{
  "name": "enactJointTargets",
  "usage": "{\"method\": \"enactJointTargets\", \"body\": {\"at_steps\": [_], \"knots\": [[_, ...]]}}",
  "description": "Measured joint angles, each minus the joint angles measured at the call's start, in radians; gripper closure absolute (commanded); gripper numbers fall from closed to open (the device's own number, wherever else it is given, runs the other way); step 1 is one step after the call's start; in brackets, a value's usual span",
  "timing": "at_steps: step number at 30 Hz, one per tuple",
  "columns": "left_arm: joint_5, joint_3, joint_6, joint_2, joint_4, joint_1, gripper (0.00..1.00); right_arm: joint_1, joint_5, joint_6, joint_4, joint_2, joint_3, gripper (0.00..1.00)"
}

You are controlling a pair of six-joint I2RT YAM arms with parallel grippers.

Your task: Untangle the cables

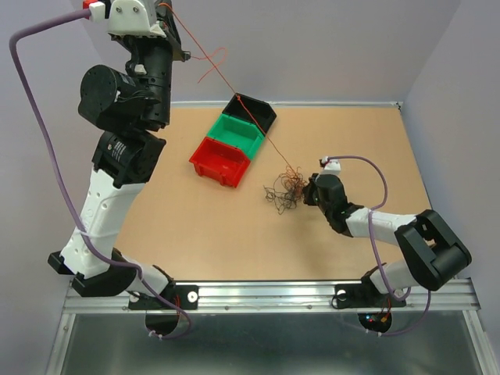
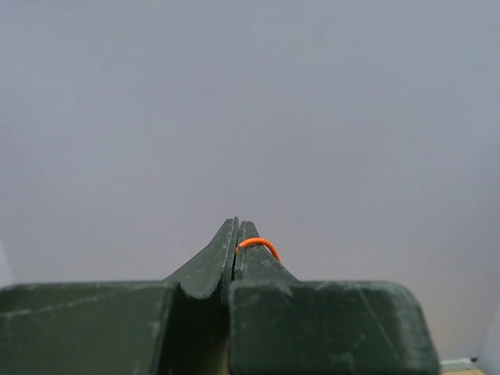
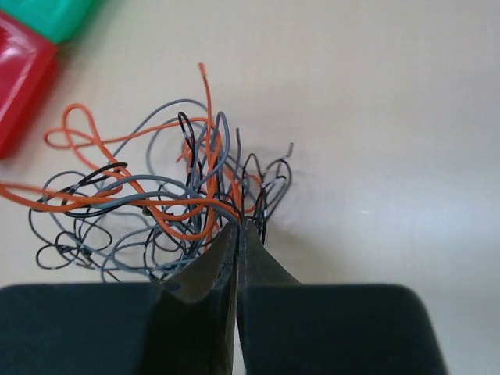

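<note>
With fingers (image 2: pixel 207 269) of the left gripper (image 2: pixel 237 228) pressed together, pinching a red-orange strand (image 2: pixel 262 244) high at the far left and holding it taut over the bins (image 1: pixel 234 137) down to the cables (image 1: pixel 285 191). Lying in a loose tangle on the table (image 1: pixel 195 226) just right of the red bin (image 1: pixel 221 160), with the right gripper (image 3: pixel 237 226) clamping flat on strands at the bundle's right edge.

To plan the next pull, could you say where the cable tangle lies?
Top view: the cable tangle lies right of centre on the table, between the red bin and the right gripper.
</note>
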Motion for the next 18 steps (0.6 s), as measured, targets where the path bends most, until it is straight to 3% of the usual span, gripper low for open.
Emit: {"method": "enactJointTargets", "body": {"at_steps": [10, 14, 18], "knots": [[-0.229, -0.106, 0.137, -0.113, 0.208, 0.0, 1.0, -0.11, 0.23, 0.149, -0.134, -0.058, -0.005, 0.99], [-0.244, -0.155, 0.153, -0.189, 0.285, 0.002, 1.0, -0.132, 0.294, 0.187, -0.145, -0.153, -0.04, 0.98], [-0.166, -0.256, 0.134, -0.259, 0.332, 0.005, 1.0, -0.137, 0.323, 0.203, -0.167, -0.237, -0.082, 0.92]]}}
